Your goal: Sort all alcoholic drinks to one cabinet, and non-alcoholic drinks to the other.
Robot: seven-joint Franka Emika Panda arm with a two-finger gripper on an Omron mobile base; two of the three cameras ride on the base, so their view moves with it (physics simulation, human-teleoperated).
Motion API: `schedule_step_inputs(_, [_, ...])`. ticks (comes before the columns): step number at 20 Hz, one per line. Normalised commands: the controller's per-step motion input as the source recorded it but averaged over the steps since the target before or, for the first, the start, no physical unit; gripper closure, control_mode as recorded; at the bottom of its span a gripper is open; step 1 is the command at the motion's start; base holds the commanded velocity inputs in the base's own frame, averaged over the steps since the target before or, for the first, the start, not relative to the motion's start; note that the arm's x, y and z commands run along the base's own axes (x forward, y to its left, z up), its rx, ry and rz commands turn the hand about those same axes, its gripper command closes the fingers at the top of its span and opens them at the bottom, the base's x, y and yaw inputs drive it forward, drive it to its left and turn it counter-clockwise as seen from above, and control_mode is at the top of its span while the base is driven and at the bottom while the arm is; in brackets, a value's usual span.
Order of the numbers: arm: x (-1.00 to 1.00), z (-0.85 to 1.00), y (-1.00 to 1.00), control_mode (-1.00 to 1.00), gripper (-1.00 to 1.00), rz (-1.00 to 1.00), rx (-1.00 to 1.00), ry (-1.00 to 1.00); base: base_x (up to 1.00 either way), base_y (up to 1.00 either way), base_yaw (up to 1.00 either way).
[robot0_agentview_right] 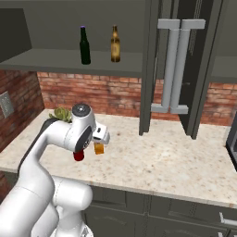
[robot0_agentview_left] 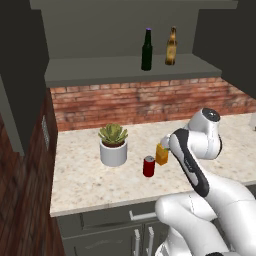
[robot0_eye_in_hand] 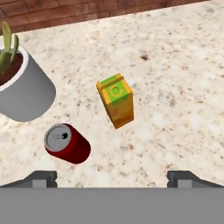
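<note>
Hand view looks down on the juice carton (robot0_eye_in_hand: pixel 116 101) and red can (robot0_eye_in_hand: pixel 66 143), both upright on the bench (robot0_eye_in_hand: pixel 183 65) beside a potted plant (robot0_eye_in_hand: pixel 22 85). Wide-open, the pincer (robot0_eye_in_hand: pixel 112 177) hovers above, holding nothing. Green bottle (robot0_agentview_left: pixel 146 50) and beer bottle (robot0_agentview_left: pixel 171 47) stand on the far open shelf (robot0_agentview_left: pixel 100 67), seemingly sorted. No label is legible.

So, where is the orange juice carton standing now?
The orange juice carton stands upright on the counter, apart from the red can beside it and right of the potted plant in the left base view.
</note>
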Motion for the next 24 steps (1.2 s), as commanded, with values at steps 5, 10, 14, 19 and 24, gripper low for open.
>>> schedule_step_inputs(5, [0.25, -0.17, 0.0, -1.0, -1.0, 0.0, 0.0, 0.0, 0.0, 0.0, 0.0])
schedule_step_inputs(10, [0.29, -0.17, 0.0, -1.0, -1.0, 0.0, 0.0, 0.0, 0.0, 0.0, 0.0])
schedule_step_inputs(14, [0.28, -0.16, 0.0, -1.0, -1.0, 0.0, 0.0, 0.0, 0.0, 0.0, 0.0])
schedule_step_inputs(19, [0.27, -0.17, 0.0, -1.0, -1.0, 0.0, 0.0, 0.0, 0.0, 0.0, 0.0])
schedule_step_inputs(24, [0.27, -0.19, 0.0, -1.0, -1.0, 0.0, 0.0, 0.0, 0.0, 0.0, 0.0])
